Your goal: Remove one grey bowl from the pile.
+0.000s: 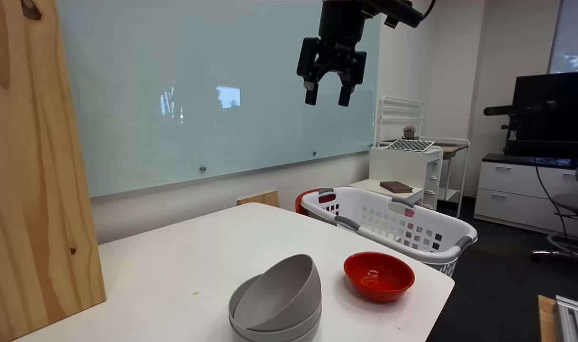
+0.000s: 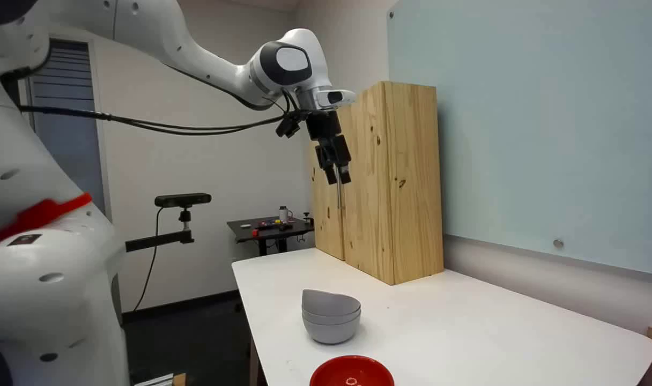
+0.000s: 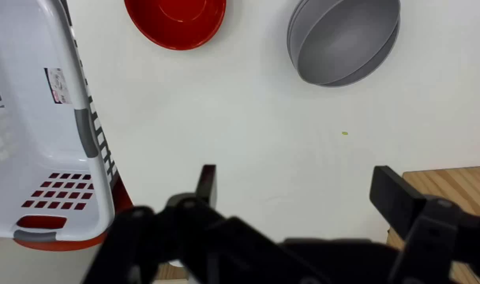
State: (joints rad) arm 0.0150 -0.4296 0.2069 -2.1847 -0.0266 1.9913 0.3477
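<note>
White table (image 1: 175, 256), backed by a pale blue-green glass board (image 1: 265, 71).
Near a glossy round red bowl (image 1: 379, 278), a pile of nested matte grey bowls (image 2: 331, 323) is seen, its round top grey bowl (image 1: 280, 294) tilted within the others. Above the table, the black two-fingered gripper (image 1: 328, 98) is held with jaws spread apart; beside the table, a white plastic laundry basket (image 1: 391, 242) is placed.

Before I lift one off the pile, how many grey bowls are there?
3 can be made out, nested in the pile on the white table: the tilted top bowl, the middle bowl under it, and the bottom bowl. Nesting may hide another.
</note>
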